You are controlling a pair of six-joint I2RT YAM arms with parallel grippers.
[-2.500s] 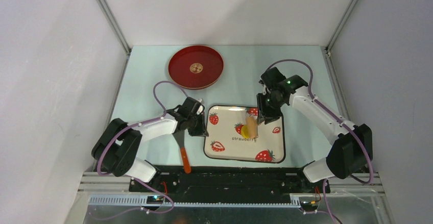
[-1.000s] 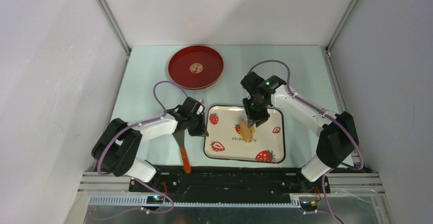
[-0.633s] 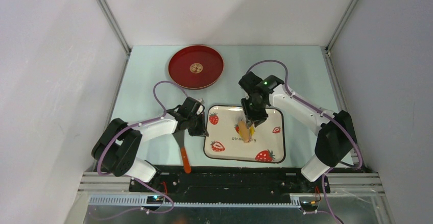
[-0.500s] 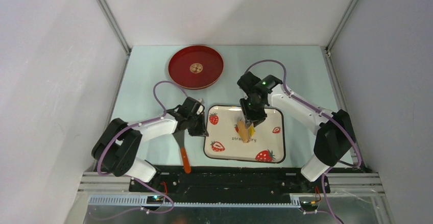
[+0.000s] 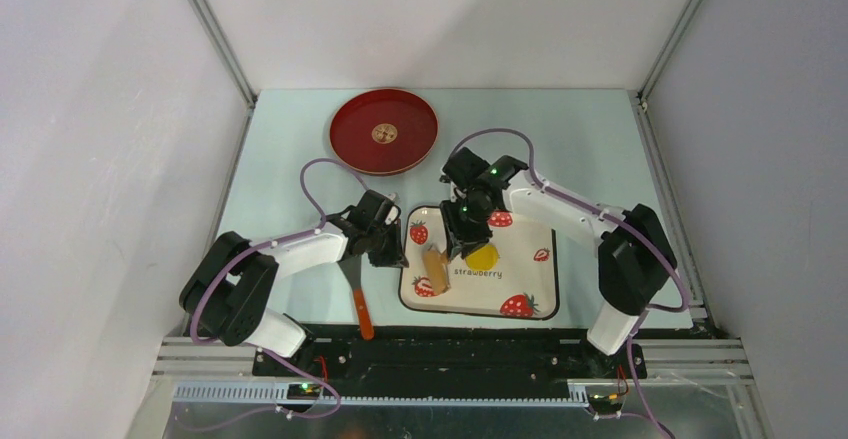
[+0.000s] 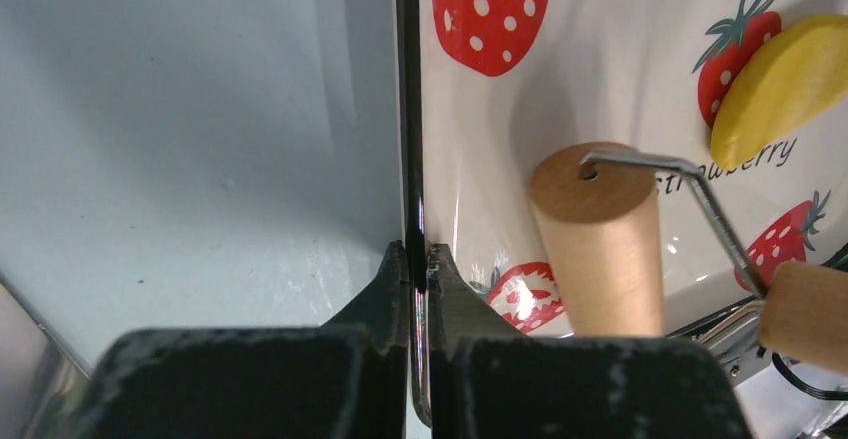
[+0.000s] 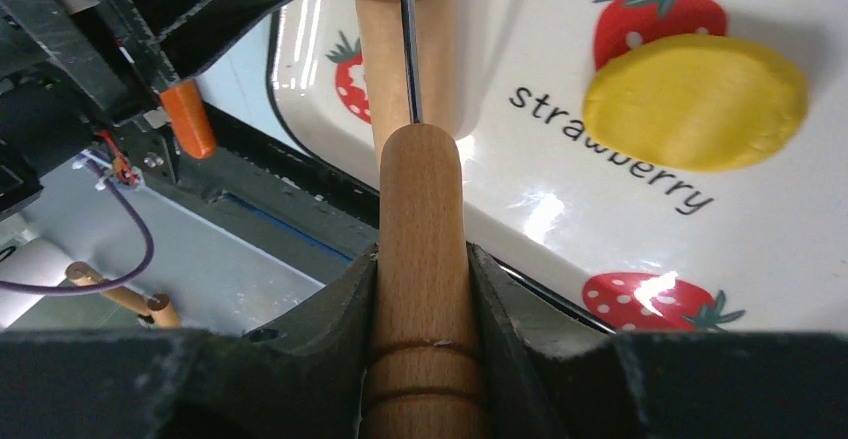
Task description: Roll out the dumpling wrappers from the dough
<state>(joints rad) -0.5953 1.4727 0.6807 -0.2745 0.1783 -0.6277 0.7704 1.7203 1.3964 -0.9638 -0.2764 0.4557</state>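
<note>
From above, your left fingers [image 5: 392, 251] are clamping the strawberry tray [image 5: 520, 284] by its left rim on the counter [image 5: 290, 199]. Your right fingers [image 5: 452, 244] are gripping the wooden roller [image 5: 435, 267], just left of the flattened yellow dough [image 5: 483, 257] lying on the tray.

Left wrist: fingers are pinching the rim.

Right wrist: fingers are squeezing the roller's handle.

Glossy white tray [image 7: 790, 209], smooth pale wooden rolling pin [image 7: 420, 189], matt yellow dough [image 7: 695, 102]

top: overhead, far, whole table [image 5: 300, 139] | wrists: close, looking down past jaws | shared: strawberry tray [image 5: 525, 281]
</note>
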